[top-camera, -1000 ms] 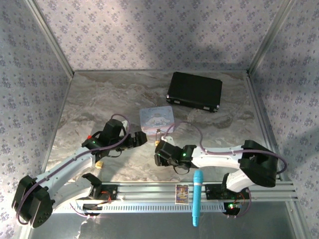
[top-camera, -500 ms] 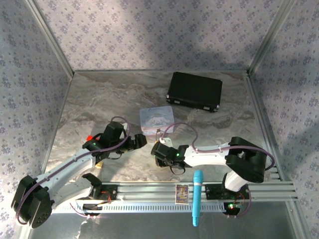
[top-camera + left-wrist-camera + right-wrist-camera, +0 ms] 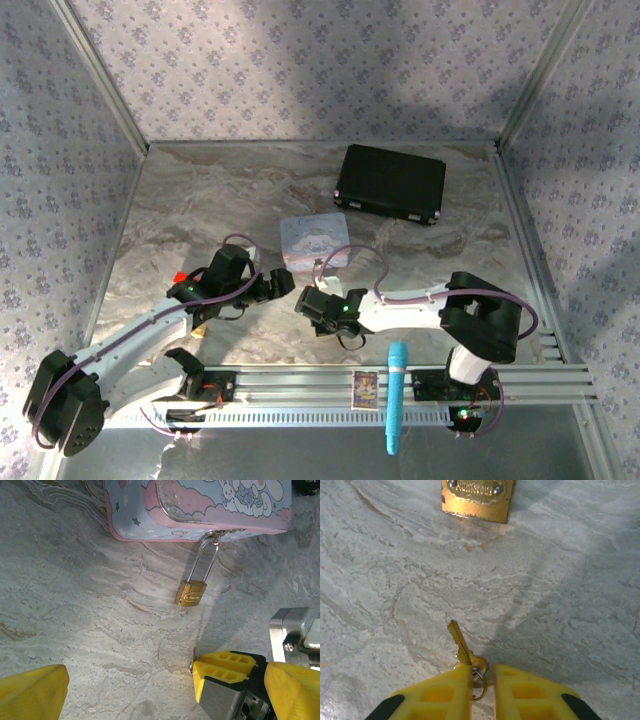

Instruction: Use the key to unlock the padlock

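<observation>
Near the middle of the worktop (image 3: pixel 570 580), our right claw (image 3: pixel 482 680) is closing on the key (image 3: pixel 459 642) by its head, just short of the padlock (image 3: pixel 476 497) hanging from the tin (image 3: pixel 200 510); our left claw (image 3: pixel 282 284) gapes empty. Next we judge the blade must be lined up with the keyhole

the one piece of lettering stands on the padlock (image 3: pixel 477 497), straight ahead of the fingertips (image 3: pixel 455 685) of the right gripper (image 3: pixel 482 671) and well beyond them. it is a raised brand word on an oval plate across the brass body, with a small rivet at each end. it looks like "rainbrow" or similar, but the frame edge cuts it and i cannot read it for sure. the key (image 3: pixel 459 642) at those fingertips shows no marking large enough to tell. ahead of the left gripper (image 3: pixel 167 672), the tin (image 3: pixel 130 520) bears printed rabbits, stars and clouds. the card (image 3: pixel 367 389) on the rail behind both grippers is too small to read.
</observation>
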{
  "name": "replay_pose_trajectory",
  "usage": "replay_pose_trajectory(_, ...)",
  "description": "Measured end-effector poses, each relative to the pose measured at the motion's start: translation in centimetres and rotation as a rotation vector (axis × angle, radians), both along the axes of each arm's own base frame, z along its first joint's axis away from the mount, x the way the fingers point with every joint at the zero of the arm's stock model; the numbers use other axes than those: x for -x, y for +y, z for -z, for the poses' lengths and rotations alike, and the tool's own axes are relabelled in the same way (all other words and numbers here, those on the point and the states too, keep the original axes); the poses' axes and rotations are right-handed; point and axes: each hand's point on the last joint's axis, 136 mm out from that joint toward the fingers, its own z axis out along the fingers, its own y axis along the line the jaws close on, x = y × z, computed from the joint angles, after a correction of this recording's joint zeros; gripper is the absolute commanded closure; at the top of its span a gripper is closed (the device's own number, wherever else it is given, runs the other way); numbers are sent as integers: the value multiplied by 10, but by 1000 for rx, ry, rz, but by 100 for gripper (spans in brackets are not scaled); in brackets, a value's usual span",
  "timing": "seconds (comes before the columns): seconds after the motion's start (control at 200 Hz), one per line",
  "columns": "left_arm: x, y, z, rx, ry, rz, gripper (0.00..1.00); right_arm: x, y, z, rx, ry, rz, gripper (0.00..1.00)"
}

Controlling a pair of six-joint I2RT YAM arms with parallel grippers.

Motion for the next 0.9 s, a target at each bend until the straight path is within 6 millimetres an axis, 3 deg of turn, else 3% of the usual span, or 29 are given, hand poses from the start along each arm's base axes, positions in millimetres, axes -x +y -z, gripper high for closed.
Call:
replay_pose_trajectory(0.2, -1, -2, 2, 17, -2, -16, 0, -1, 1, -1, -46, -4, -5, 100)
replay_pose_trajectory(0.45, 1, -20, 7, 82, -3, -10, 5, -3, -10, -5, -138, 69, -106, 100)
replay_pose_trajectory(0.7, 4, -51, 8, 194, -13, -7, 11, -9, -18, -22, -241, 124, -145, 100)
replay_pose_trajectory(0.86, 5, -53, 12, 271, 23, -99, 14, -9, -12, -28, -295, 140, -158, 100)
replay_pose_trajectory(0.9, 5, -52, 15, 296, 49, -143, 10, -8, -11, -29, -306, 144, -158, 100)
